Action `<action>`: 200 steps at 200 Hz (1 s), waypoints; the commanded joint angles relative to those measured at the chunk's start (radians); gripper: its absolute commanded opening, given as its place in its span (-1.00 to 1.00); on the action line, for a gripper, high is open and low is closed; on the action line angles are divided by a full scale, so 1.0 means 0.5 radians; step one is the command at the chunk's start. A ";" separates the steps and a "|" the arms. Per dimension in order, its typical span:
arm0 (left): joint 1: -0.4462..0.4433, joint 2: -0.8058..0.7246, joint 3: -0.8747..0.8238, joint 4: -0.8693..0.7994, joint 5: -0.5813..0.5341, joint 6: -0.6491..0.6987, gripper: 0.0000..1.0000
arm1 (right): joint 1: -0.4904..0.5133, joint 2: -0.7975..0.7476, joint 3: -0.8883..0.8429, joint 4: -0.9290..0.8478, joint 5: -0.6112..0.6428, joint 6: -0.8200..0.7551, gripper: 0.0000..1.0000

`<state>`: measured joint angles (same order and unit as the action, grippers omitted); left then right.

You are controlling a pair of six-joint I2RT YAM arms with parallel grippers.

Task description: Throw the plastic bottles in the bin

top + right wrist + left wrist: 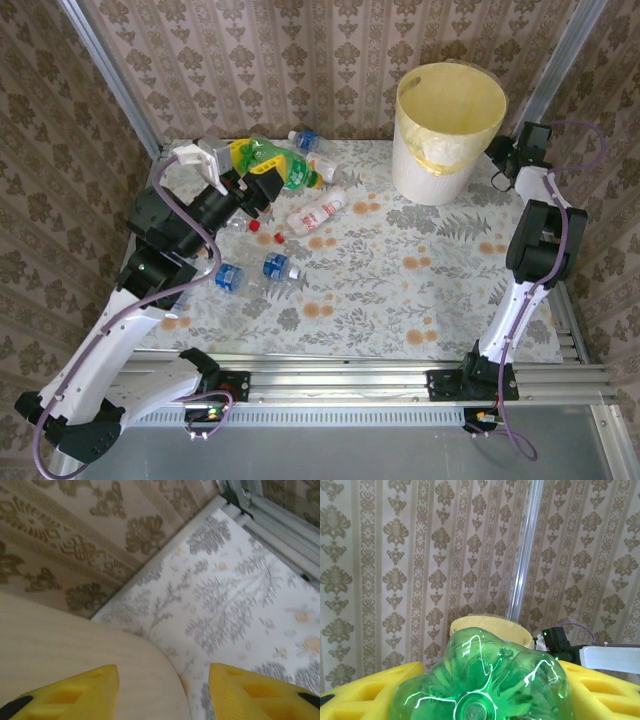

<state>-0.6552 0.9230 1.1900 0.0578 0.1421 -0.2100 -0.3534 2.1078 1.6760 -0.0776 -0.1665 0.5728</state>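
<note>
Bin (pixel 430 178) in far right table (pixel 400 300) corner

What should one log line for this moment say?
left tool: holds green bottle | right tool: open, beside bin | other bottles: on table

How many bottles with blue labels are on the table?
3. One blue-label bottle lies by the back wall. Two more lie side by side near the left arm. That arm may hide others.
</note>
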 commanded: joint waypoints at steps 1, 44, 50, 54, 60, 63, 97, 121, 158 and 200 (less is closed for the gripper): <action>-0.026 -0.014 0.060 -0.013 -0.051 0.087 -0.47 | 0.010 0.178 0.270 0.086 -0.184 0.066 0.10; -0.072 -0.005 0.094 -0.032 -0.115 0.188 -0.47 | 0.065 0.486 0.714 -0.024 -0.560 0.109 0.13; -0.073 -0.002 0.099 -0.021 -0.115 0.201 -0.47 | 0.075 0.504 0.724 -0.018 -0.597 0.104 0.12; -0.075 -0.002 0.100 -0.016 -0.108 0.213 -0.47 | 0.083 0.508 0.721 -0.010 -0.627 0.105 0.12; -0.076 0.002 0.103 0.000 -0.091 0.228 -0.47 | 0.090 0.510 0.707 0.020 -0.678 0.104 0.11; -0.076 0.005 0.102 0.006 -0.079 0.238 -0.47 | 0.096 0.508 0.696 0.039 -0.703 0.106 0.11; -0.078 0.018 0.133 0.036 -0.061 0.289 -0.46 | 0.128 0.413 0.475 0.301 -0.921 0.089 0.11; -0.078 0.029 0.163 0.040 -0.080 0.323 -0.46 | 0.132 0.334 0.282 0.491 -1.072 0.163 0.12; -0.077 0.143 0.221 0.145 -0.141 0.363 -0.47 | 0.206 0.218 0.005 0.741 -1.239 0.225 0.13; -0.084 0.381 0.336 0.396 -0.174 0.444 -0.47 | 0.355 -0.011 -0.227 0.698 -1.320 0.031 0.13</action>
<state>-0.6888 1.0634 1.3121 0.1291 0.0769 -0.0330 -0.2436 2.2246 1.6005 0.2291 -0.7208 0.6544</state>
